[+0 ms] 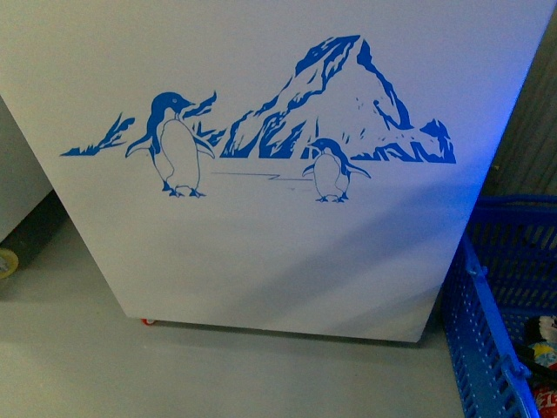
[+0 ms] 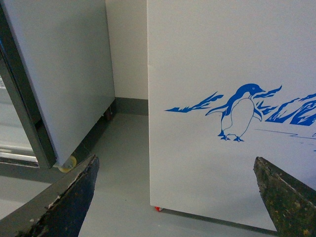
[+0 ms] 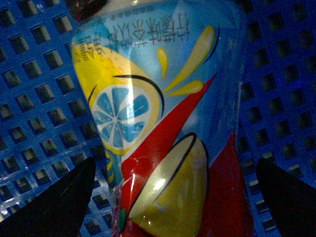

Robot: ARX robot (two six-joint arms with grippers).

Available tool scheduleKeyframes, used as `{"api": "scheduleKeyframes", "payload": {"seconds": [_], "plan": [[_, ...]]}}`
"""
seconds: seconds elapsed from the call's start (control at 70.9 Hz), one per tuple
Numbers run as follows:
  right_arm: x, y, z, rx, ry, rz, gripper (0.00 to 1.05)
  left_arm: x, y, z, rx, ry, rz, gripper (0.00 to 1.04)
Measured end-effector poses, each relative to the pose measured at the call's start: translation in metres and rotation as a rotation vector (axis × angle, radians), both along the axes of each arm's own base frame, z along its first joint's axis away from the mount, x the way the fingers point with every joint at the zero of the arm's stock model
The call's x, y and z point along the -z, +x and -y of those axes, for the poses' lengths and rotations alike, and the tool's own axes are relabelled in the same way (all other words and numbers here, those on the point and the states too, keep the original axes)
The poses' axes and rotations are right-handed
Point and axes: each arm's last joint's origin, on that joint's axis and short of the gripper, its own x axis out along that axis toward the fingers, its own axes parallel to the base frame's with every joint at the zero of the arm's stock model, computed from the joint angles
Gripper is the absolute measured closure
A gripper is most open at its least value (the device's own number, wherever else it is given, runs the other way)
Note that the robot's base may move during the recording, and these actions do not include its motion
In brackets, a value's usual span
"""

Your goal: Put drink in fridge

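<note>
Fridge (image 1: 261, 252): straight ahead, on the floor (image 1: 70, 366).
Cabinet (image 2: 64, 74): left of the fridge, standing apart from it.
Basket (image 1: 484, 341): just right of the fridge.
Drink (image 3: 163, 123): inside the basket.

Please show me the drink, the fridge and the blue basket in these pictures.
drink (image 3: 158, 128), right wrist view, on the middle of its label.
fridge (image 1: 287, 252), front view, on the white wall below the penguins.
blue basket (image 1: 484, 344), front view, on its perforated side wall.
</note>
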Motion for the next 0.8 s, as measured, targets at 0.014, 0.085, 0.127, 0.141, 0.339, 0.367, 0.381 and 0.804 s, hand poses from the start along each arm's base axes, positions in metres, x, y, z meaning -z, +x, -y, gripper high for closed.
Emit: {"api": "scheduleKeyframes", "payload": {"seconds": [0.014, 0.085, 0.127, 0.141, 0.339, 0.367, 0.381, 0.804], "plan": [[0.0, 0.0, 0.0, 0.0, 0.001, -0.002, 0.08, 0.0, 0.0, 0.0, 0.0, 0.0, 0.0, 0.08], [0.001, -0.001, 0.001, -0.005, 0.004, -0.014, 0.09, 0.0, 0.0, 0.0, 0.0, 0.0, 0.0, 0.08], [0.002, -0.002, 0.002, -0.009, 0.004, -0.018, 0.14, 0.0, 0.0, 0.0, 0.0, 0.0, 0.0, 0.08], [0.002, -0.003, 0.002, -0.013, 0.003, -0.021, 0.16, 0.0, 0.0, 0.0, 0.0, 0.0, 0.0, 0.08], [0.0, -0.017, 0.001, -0.024, 0.034, -0.028, 0.45, 0.0, 0.0, 0.0, 0.0, 0.0, 0.0, 0.08], [-0.002, -0.02, 0.001, -0.025, 0.037, -0.028, 0.49, 0.0, 0.0, 0.0, 0.0, 0.0, 0.0, 0.08], [-0.002, -0.021, 0.001, -0.024, 0.038, -0.029, 0.5, 0.0, 0.0, 0.0, 0.0, 0.0, 0.0, 0.08], [-0.108, -0.047, -0.018, -0.095, -0.017, 0.137, 0.63, 0.0, 0.0, 0.0, 0.0, 0.0, 0.0, 0.08]]}}
